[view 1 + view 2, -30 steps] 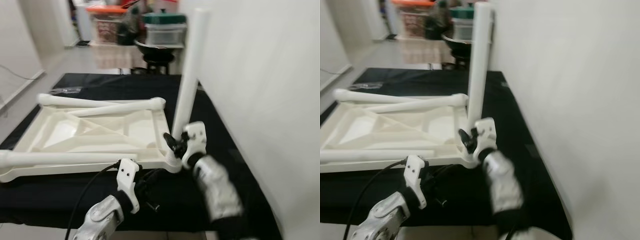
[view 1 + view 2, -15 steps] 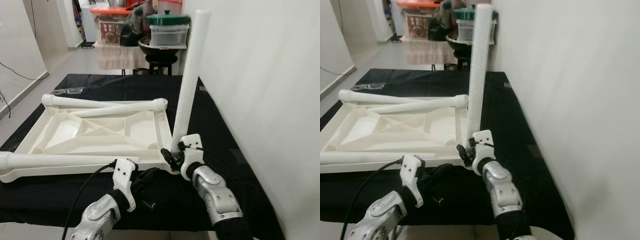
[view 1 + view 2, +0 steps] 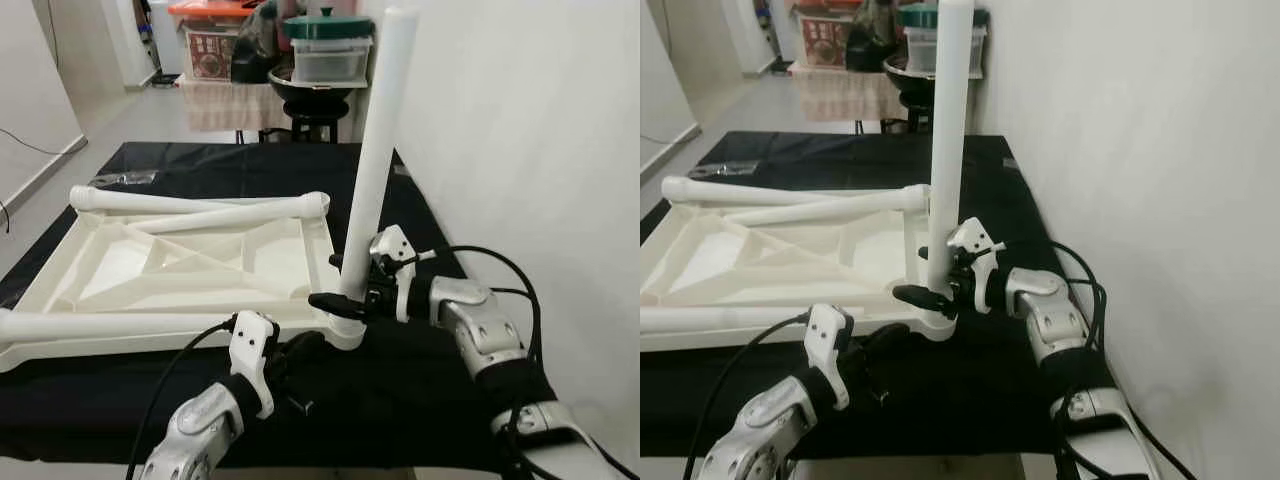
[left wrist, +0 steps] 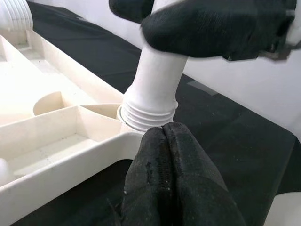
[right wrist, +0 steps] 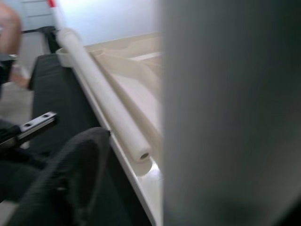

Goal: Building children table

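The white children's table top (image 3: 180,262) lies upside down on a black cloth. One white leg (image 3: 375,150) stands upright in the socket at its near right corner. My right gripper (image 3: 345,283) comes in from the right and is open around the lower part of that leg, one black finger on each side. The left wrist view shows the leg's threaded foot (image 4: 148,110) in the socket, with the right gripper's fingers (image 4: 211,28) above it. My left gripper (image 3: 300,345) is shut on nothing, just below that corner's rim.
A loose leg (image 3: 120,322) lies along the top's near edge and two more (image 3: 200,205) lie across its far edge. A white wall (image 3: 520,150) stands close on the right. Storage boxes and a pot (image 3: 325,45) stand behind the table.
My right arm has swung out to the right and now reaches the leg sideways, with the gripper open around it. The left gripper has stayed by the corner.
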{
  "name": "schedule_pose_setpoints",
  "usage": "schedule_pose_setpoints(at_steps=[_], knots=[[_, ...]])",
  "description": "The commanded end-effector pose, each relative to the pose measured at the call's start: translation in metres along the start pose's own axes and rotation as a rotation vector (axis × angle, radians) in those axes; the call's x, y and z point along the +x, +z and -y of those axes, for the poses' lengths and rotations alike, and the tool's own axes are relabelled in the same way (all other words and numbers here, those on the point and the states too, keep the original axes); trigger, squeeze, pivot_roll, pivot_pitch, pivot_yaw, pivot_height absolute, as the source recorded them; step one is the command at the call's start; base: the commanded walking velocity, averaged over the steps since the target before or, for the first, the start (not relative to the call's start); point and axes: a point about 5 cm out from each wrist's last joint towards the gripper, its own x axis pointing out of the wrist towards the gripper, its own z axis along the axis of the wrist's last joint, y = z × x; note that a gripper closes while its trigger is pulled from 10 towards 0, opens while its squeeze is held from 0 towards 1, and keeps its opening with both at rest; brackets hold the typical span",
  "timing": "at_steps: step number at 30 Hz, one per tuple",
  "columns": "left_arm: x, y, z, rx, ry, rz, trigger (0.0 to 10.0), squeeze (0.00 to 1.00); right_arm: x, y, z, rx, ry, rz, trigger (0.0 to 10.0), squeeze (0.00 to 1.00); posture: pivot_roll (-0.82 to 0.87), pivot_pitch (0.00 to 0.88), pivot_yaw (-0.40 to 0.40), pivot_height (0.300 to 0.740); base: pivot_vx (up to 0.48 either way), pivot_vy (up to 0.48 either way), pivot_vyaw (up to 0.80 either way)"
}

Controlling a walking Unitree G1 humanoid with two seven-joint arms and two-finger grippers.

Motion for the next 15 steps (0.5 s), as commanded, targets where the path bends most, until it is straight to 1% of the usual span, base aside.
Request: schedule_pose_setpoints(at_steps=[1,6,9,11,13,14,15], knots=[[0.001,-0.001,0.000,0.004,0.005,0.001,10.0,0.00,0.003,-0.001,-0.003,0.016,0.075,0.005,0.1,0.00,0.08,0.000,-0.062,0.740,0.000,0.000,0.00],[0.001,-0.002,0.001,0.002,0.005,0.003,10.0,0.00,-0.003,0.000,0.002,0.031,0.105,0.002,0.0,0.00,0.09,0.000,-0.070,0.740,0.000,0.000,0.00],[0.001,-0.002,0.002,-0.001,0.004,0.005,10.0,0.00,-0.005,-0.007,0.006,0.034,0.075,-0.025,0.0,0.00,0.08,0.000,-0.072,0.740,0.000,0.000,0.00],[0.001,-0.002,0.002,-0.001,0.004,0.005,10.0,0.00,-0.005,-0.007,0.006,0.034,0.075,-0.025,0.0,0.00,0.08,0.000,-0.072,0.740,0.000,0.000,0.00],[0.001,-0.001,0.003,-0.003,0.003,0.007,10.0,0.00,-0.006,-0.018,0.005,0.011,0.038,-0.079,0.0,0.00,0.08,0.000,-0.073,0.740,0.000,0.000,0.00],[0.001,-0.001,0.003,-0.003,0.003,0.007,10.0,0.00,-0.006,-0.018,0.005,0.011,0.038,-0.079,0.0,0.00,0.08,0.000,-0.073,0.740,0.000,0.000,0.00],[0.000,-0.001,0.003,-0.003,0.003,0.009,10.0,0.00,-0.007,-0.026,0.002,-0.001,-0.012,-0.106,0.0,0.00,0.07,0.000,-0.074,0.740,0.000,0.000,0.00]])
